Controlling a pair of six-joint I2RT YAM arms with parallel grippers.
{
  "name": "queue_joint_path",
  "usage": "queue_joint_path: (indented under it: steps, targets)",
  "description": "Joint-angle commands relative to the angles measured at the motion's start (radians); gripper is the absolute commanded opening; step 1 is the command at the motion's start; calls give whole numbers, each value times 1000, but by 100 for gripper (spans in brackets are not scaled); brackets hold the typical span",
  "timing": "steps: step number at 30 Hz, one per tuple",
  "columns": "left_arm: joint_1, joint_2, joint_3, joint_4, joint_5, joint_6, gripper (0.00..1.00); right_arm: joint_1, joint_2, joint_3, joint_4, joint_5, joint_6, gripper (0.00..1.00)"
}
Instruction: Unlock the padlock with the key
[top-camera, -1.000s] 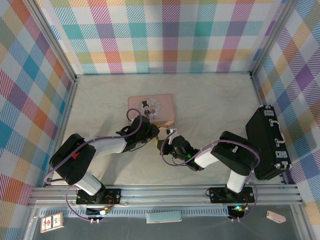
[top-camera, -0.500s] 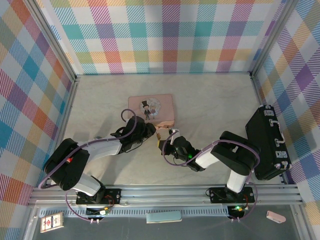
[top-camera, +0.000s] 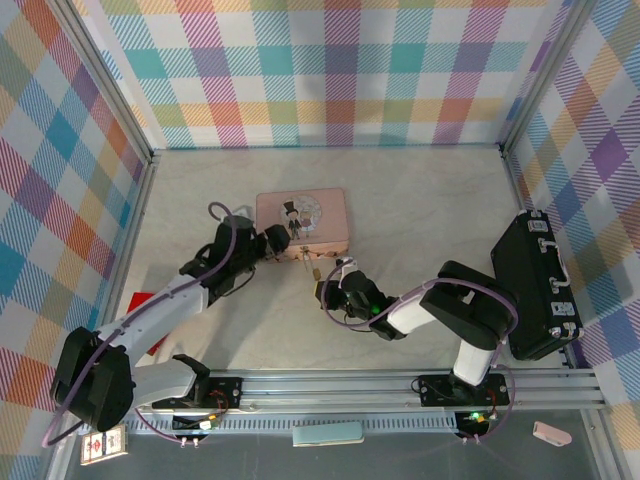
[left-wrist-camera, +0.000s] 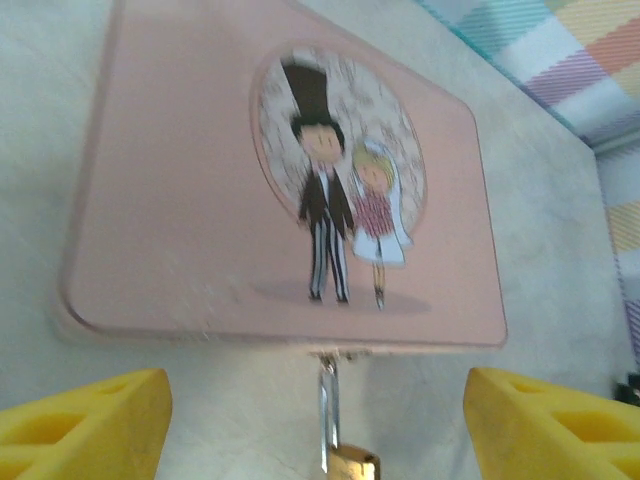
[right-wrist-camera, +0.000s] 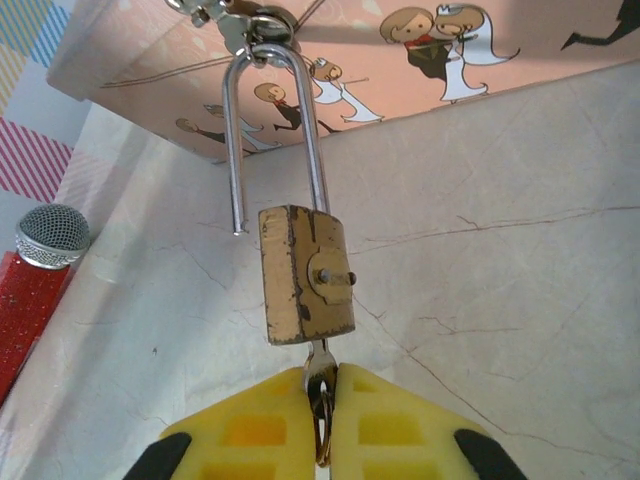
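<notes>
One brass padlock (right-wrist-camera: 305, 275), shackle leg free, right claw (right-wrist-camera: 322, 382) pinching key (right-wrist-camera: 318, 358), left claw (left-wrist-camera: 316, 400) spread wide

The tin (top-camera: 303, 218) is pale pink, its lid printed with a black-suited groom and a white-and-pink bride. Below the tin, the padlock (right-wrist-camera: 306, 275) is worn brass-gold with a silver shackle, and the key (right-wrist-camera: 319, 375) is grey-silver. The left tool (left-wrist-camera: 318, 400) and right tool (right-wrist-camera: 322, 420) are yellow. Left of the tin lies a red microphone (right-wrist-camera: 25, 320), right of it a black case (top-camera: 538, 285). The bench (top-camera: 430, 210) is marbled cream, the walls (top-camera: 330, 70) pastel plaid.
</notes>
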Motion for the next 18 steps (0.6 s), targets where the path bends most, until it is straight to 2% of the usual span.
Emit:
queue_joint_path:
  steps: [1,4,7,13,18]
  targets:
    - [87,19,69,-164,-16,124,77,-5,25,26,-63,-23,3,15]
    - [160,60,80,-131,49,125,78,-6,20,36,-89,-27,-3,19]
    - [199,135,116,-107,106,131,78,-13,3,28,-101,-39,-10,28]
    - [209,283,202,-80,158,175,79,-34,-106,5,-155,-64,-134,40]
    - [209,371,239,-48,183,182,79,-105,-141,52,-215,-143,-221,42]
